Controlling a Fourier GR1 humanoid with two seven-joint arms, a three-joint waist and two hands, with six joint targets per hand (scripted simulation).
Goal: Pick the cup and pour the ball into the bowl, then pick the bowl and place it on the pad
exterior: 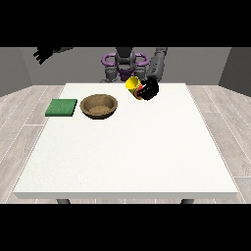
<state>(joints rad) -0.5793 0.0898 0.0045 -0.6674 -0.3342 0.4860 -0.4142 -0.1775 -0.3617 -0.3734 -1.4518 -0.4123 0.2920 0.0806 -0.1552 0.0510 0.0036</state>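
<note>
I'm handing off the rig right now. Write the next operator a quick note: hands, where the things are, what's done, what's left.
Hand at the view's right: curled round the yellow cup, held tilted above the table, right of the bowl.
Hand at the view's left: raised off to the side, holding nothing.
Ball: not visible.
Bowl sits beside the green pad, not on it.
Left: pour if not done, then bowl to pad.

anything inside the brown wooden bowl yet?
Nothing visible inside the brown wooden bowl; its near inner wall is hidden by the rim. The tilted yellow cup sits in the robot hand at the view's right.
</note>
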